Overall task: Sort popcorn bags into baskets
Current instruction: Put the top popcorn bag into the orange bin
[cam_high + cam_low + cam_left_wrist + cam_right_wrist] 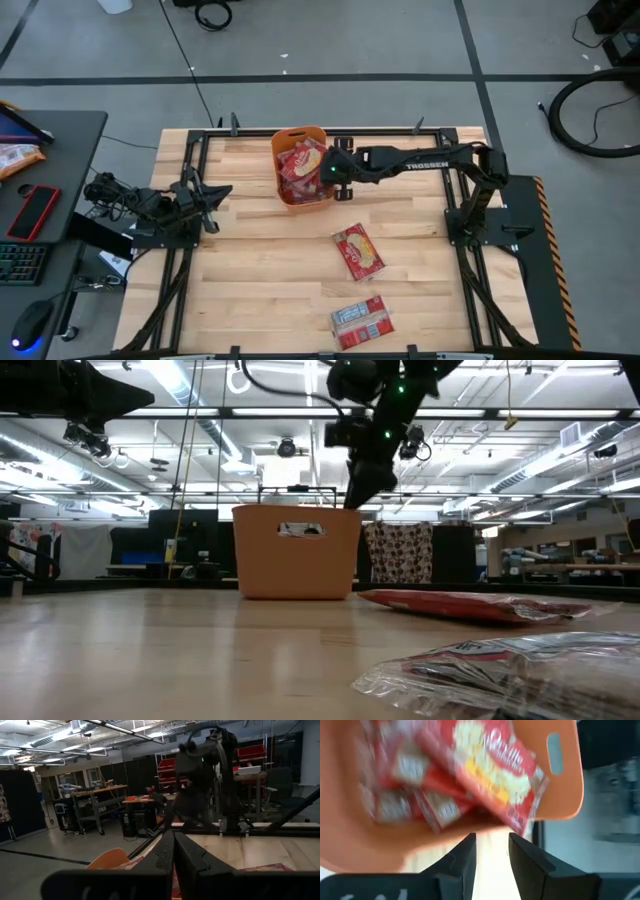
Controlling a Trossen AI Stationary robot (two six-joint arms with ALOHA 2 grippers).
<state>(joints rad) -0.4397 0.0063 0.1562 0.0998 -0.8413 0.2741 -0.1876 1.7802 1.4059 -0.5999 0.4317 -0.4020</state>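
Observation:
The orange basket (284,136) stands at the table's far middle and holds several red popcorn bags (300,160). In the right wrist view the topmost bag (495,770) lies slanted on the others, one corner against the basket's wall (565,780). My right gripper (335,172) hangs open above the basket's right side, fingers (465,855) pointing down with nothing between them. Two more bags lie flat on the table, one at the middle (357,251) and one, back side up, near the front edge (361,321). My left gripper (213,196) waits shut at the table's left.
A desk with a keyboard, a mouse and a red phone (33,212) stands left of the table. In the low view the basket (297,550) stands behind the two loose bags (470,605). Bare wood lies left of and in front of the basket.

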